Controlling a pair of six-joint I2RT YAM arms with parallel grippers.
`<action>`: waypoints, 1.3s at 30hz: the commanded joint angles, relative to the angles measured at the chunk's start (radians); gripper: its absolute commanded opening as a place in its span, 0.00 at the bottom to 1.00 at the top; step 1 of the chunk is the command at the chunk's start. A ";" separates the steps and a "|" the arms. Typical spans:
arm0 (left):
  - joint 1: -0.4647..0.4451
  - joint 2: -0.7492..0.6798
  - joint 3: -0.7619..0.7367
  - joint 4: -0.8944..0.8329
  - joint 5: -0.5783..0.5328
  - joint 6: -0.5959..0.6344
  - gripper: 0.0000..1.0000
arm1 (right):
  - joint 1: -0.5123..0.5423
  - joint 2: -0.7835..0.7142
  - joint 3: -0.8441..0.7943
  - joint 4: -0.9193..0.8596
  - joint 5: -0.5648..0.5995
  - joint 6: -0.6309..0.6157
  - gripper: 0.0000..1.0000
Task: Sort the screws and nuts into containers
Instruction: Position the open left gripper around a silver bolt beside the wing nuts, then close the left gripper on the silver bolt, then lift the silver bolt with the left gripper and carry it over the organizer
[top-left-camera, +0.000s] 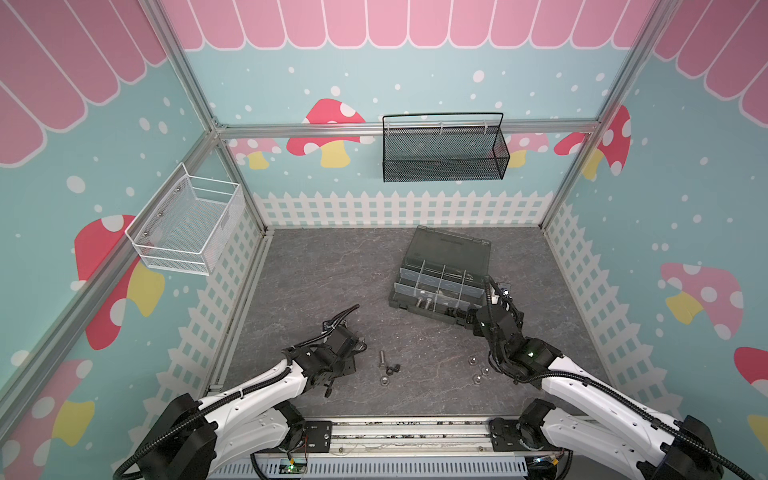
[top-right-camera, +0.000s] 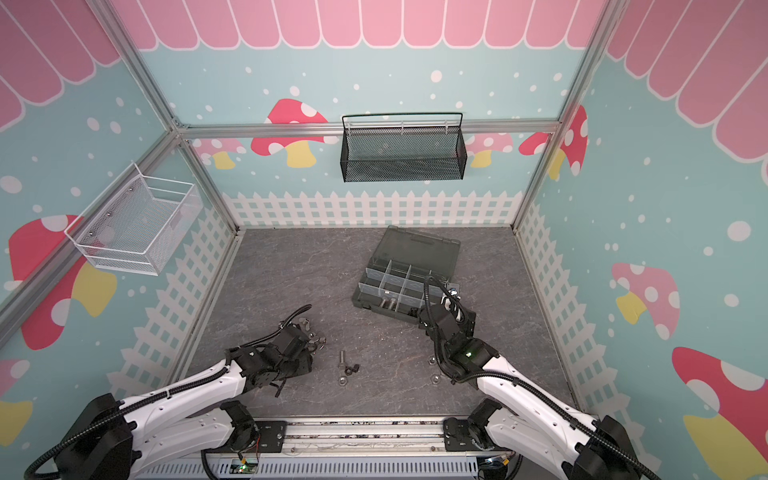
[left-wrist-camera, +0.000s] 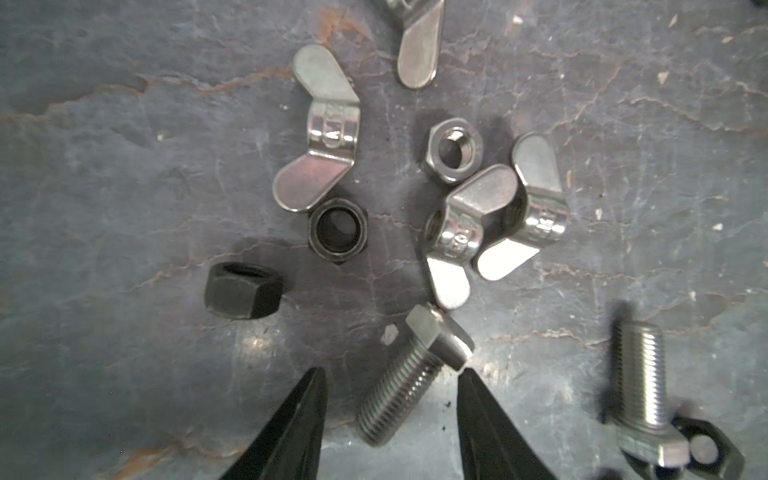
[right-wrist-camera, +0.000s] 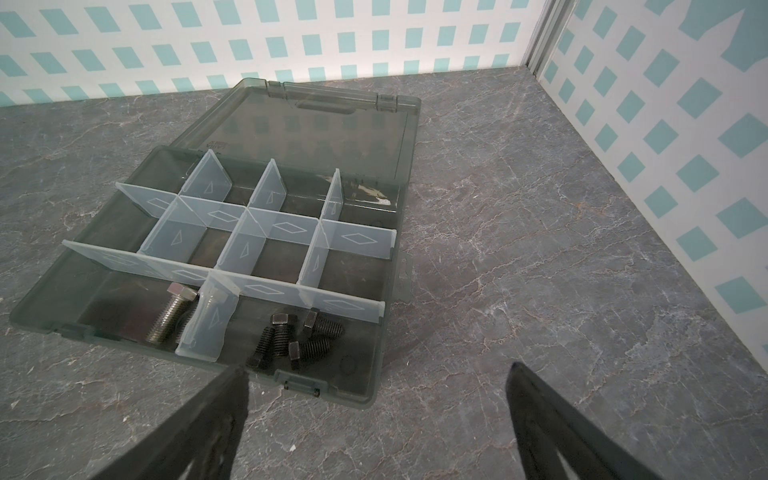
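I am holding my left gripper (left-wrist-camera: 391, 374) low over the table (left-wrist-camera: 124, 166), fingers spread either side of a silver screw (left-wrist-camera: 409, 378) that is lying flat between them. One fingertip (left-wrist-camera: 473, 399) is touching its hex head and the other is standing clear of the thread, so I am not pinching it. Just beyond it, wing nuts (left-wrist-camera: 320, 133), a silver nut (left-wrist-camera: 455, 149) and two black nuts (left-wrist-camera: 337, 230) are lying loose and close together. A second screw (left-wrist-camera: 642, 382) is resting off to one side with another black nut (left-wrist-camera: 715, 453) touching its head. I am holding my right gripper (right-wrist-camera: 376, 368) at the near edge of the box (right-wrist-camera: 37, 316), fingers spread wide with nothing between them. The box is sitting right of the table's middle with its lid (right-wrist-camera: 324, 124) lying open flat. In its near row, one compartment is holding silver screws (right-wrist-camera: 170, 311) and the next is holding black screws (right-wrist-camera: 299, 336).
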 joint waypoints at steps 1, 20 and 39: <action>-0.008 0.011 0.019 0.002 -0.022 0.013 0.52 | -0.001 -0.015 0.001 0.010 0.016 0.017 0.98; -0.007 0.119 0.028 0.062 -0.015 -0.021 0.32 | -0.002 -0.085 -0.026 0.001 0.034 0.018 0.98; -0.007 -0.010 0.058 0.014 -0.010 -0.056 0.04 | -0.002 -0.079 -0.006 0.002 0.012 0.008 0.98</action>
